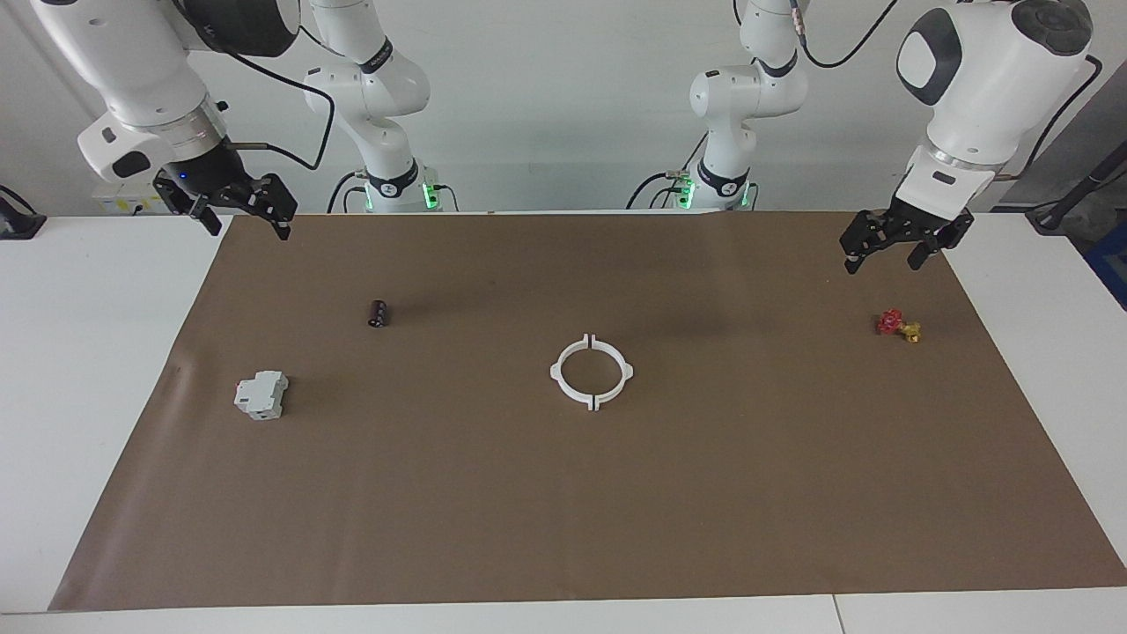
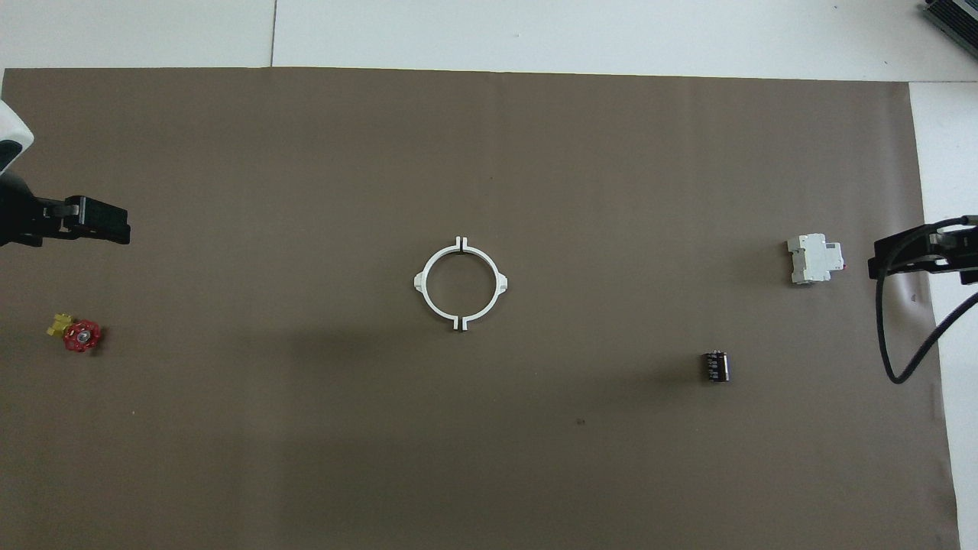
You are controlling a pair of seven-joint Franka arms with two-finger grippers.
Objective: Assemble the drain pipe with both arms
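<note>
The drain pipe lies flat in the middle of the brown mat. Its two white half-rings sit together as one ring, with thin seams at the end tabs. Nothing touches it. My left gripper hangs open and holds nothing, above the mat's corner at the left arm's end, over a spot close to a small red and yellow valve. At the right arm's end, my right gripper is also open and holds nothing, up over the mat's edge. Both grippers are well away from the ring.
A grey-white boxy block and a small black cylinder lie toward the right arm's end. The red and yellow valve lies toward the left arm's end. White table surrounds the mat.
</note>
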